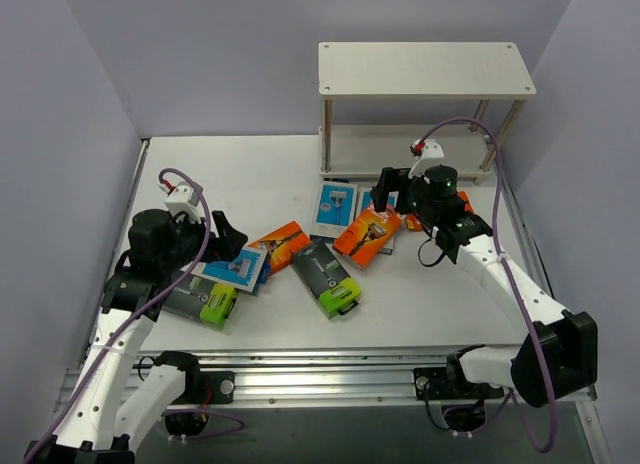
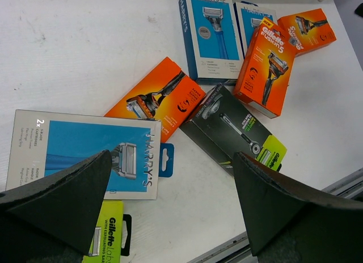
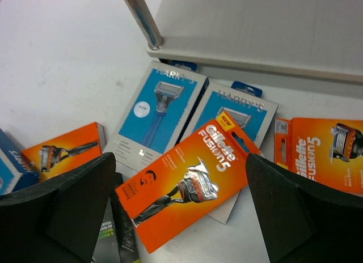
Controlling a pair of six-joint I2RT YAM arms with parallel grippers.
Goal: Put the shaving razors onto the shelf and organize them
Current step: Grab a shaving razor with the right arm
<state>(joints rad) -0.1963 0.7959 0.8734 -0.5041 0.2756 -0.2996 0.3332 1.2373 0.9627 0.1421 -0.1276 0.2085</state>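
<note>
Nearest the arm bases, the left tool [image 2: 172,161] is hanging wide open and gripping nothing, over a light blue pack [image 2: 85,152] that is lying flat on the white desk [image 2: 68,42]. A lime-ended pack [image 2: 108,232] is showing just beside its near edge. Further in, a black pack [image 2: 232,124] and a glossy orange pack [image 2: 161,98] are lying slantwise, just beside each other. Beyond them the right tool [image 3: 180,161] is hovering with its dark, wedge-shaped fingers [image 3: 68,200] spread wide and nothing between them. It is hanging directly above the central orange pack [image 3: 187,183], a flat, slick cardboard rectangle overlapping two light blue packs [image 3: 156,110]. That pack's long axis is running diagonally across the gap between the fingers, so a wrist turn is probably going to be needed before they close across its narrow width. A third orange pack [image 3: 323,152] is lying just to the right. Farthest off, the shelf [image 1: 425,69] is standing at the back of the desk, smooth beige boards on thin metal posts. Every pack in view is lying on the desk, none on the shelf yet, and the right arm is the nearer one to it.
</note>
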